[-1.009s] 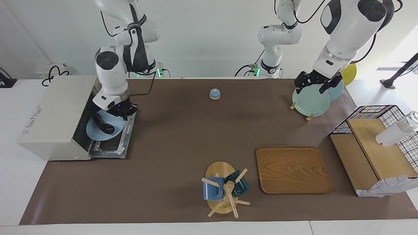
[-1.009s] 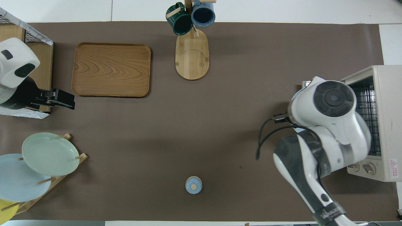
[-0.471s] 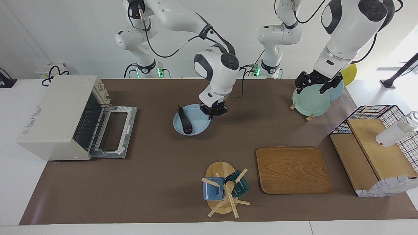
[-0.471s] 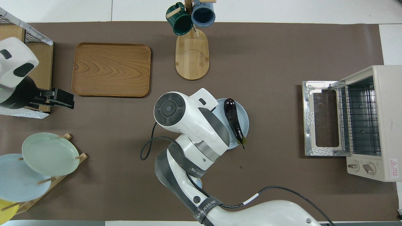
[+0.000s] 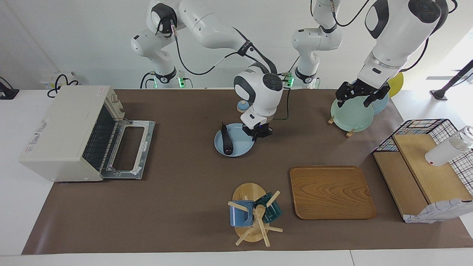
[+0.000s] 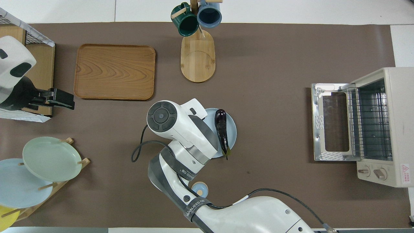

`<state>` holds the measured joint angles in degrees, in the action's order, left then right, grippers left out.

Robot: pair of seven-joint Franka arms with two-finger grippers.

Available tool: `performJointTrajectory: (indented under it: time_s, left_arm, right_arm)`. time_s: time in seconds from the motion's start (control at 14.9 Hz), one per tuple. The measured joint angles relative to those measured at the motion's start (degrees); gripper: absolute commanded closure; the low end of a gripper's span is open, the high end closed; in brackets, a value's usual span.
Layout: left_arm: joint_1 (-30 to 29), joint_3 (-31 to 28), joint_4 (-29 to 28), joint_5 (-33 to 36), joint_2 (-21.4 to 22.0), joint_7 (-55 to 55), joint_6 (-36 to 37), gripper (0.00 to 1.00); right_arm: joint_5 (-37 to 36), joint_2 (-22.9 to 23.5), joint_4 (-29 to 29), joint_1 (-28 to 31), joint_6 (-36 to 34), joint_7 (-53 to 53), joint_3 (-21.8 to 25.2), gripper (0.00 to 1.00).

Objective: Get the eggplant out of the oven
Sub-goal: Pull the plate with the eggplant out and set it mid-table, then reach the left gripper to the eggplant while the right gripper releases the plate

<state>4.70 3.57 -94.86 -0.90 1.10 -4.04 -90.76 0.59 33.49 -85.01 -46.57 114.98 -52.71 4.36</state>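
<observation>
The eggplant [image 5: 226,139] lies on a pale blue plate [image 5: 240,146] that sits on the brown mat near the middle of the tabletop, well apart from every edge. Its stem end overhangs the plate's rim on the side nearer the robots.

The oven [image 5: 70,129] stands at the right arm's end of the tabletop, close to that short edge, with its door [image 5: 129,149] dropped flat toward the centre and the wire rack [image 6: 368,124] bare. A wide strip of open mat runs between the door's lip and the plate.

The right gripper [image 5: 257,132] is down at the plate's rim on the side toward the left arm's end, its fingers clenched; they appear to pinch the rim, though the wrist hides the contact from above.

The left gripper [image 5: 360,96] waits with fingers spread high above the mat, clear of the green plate [image 5: 351,114] in the rack near the robots' edge at the left arm's end.

A wooden tray [image 5: 331,192] and a mug tree [image 5: 255,214] stand toward the edge farthest from the robots, and a small blue bell [image 5: 242,106] sits near the robots' edge, just beside the right arm's wrist.
</observation>
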Motion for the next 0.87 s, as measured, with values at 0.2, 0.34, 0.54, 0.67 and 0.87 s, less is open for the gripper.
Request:
performJointTrajectory:
  time_s: [0.2,0.34,0.54,0.67,0.87]
  left_arm:
    - [0.0,0.0,0.0,0.0,0.0,-0.1,-0.29,0.0]
    - [0.0,0.0,-0.01,0.0,0.0,-0.16,-0.54,0.0]
    - [0.09,0.22,-0.38,-0.88,0.0,-1.03,-1.6,0.0]
    - [0.99,0.84,-1.23,-2.62,-0.04,-3.61,-3.7,0.0]
    - [6.22,1.37,-5.05,-4.3,-0.33,-8.35,-9.06,0.0]
  right_arm:
    - [0.21,-0.36,1.45,0.91,0.47,1.56,0.33,0.39]
    - [-0.15,-2.12,2.27,2.87,-2.89,6.88,0.84,0.41]
    - [-0.83,-6.61,2.4,8.51,-10.61,17.04,0.98,0.6]
    - [-4.34,-9.34,2.11,12.4,-15.75,24.67,1.03,0.81]
    - [-7.74,-12.6,-2.33,19.16,-18.5,35.98,1.14,1.0]
